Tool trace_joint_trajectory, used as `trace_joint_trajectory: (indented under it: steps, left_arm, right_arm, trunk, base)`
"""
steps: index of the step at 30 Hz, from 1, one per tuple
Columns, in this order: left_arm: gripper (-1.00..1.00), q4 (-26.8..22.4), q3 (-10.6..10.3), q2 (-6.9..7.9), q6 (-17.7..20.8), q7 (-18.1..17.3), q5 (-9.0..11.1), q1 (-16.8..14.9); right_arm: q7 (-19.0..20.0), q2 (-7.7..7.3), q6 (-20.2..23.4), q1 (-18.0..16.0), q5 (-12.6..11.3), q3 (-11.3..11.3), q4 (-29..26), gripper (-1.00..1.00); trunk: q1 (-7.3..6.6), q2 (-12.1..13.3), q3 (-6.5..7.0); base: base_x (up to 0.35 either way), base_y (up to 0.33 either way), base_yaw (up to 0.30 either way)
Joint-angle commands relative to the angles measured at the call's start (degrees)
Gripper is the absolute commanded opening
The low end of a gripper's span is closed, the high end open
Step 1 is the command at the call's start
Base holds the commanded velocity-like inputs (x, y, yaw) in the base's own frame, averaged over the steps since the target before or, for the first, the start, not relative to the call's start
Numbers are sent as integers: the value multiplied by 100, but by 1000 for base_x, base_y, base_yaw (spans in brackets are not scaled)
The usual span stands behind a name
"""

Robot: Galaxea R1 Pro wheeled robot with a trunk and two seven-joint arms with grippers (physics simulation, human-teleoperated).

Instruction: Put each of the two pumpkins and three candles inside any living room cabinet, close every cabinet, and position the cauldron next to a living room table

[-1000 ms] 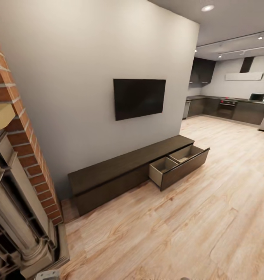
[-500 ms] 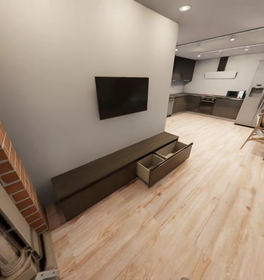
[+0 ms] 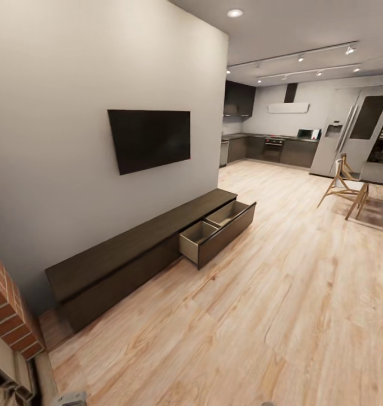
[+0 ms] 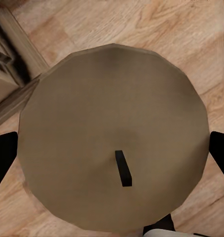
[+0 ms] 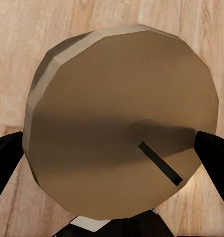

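Black tool fingers (image 4: 3,158), both wrists

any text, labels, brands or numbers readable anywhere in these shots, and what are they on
None can be read.
The wall-mounted TV has a blank black screen with no logo showing.
The kitchen appliances at the far end are too small and blurred to show any marking.
The candle between the left gripper's fingers and the candle between the right gripper's fingers have plain tops with only a wick.

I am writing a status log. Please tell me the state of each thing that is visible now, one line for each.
cabinet: one drawer pulled open, nothing visible inside.
candle in left gripper: held between the fingers, wick unlit.
candle in right gripper: held between the fingers, wick unlit.
television: screen dark.
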Motion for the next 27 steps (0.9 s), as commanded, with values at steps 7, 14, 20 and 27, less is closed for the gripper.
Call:
trace_joint_trajectory:
  steps: [7,14,20,27]
  left_arm:
    - [-100,-2,0,1,0,0,-4,1]
    - [-100,-2,0,3,0,0,-5,0]
    - [-100,-2,1,6,0,0,-5,1]
    - [-100,-2,0,6,0,0,-5,0]
  right_arm:
    - [3,2,-2,0,4,0,0,-100]
    - [3,2,-4,0,5,0,0,-100]
    - [3,4,-6,0,5,0,0,-100]
    - [3,4,-9,0,5,1,0,-100]
  trunk:
    - [0,0,0]
    - [0,0,0]
    - [0,0,0]
    - [0,0,0]
  base:
    - [0,0,-276]
    - [0,0,-276]
    - [0,0,-276]
    - [0,0,-276]
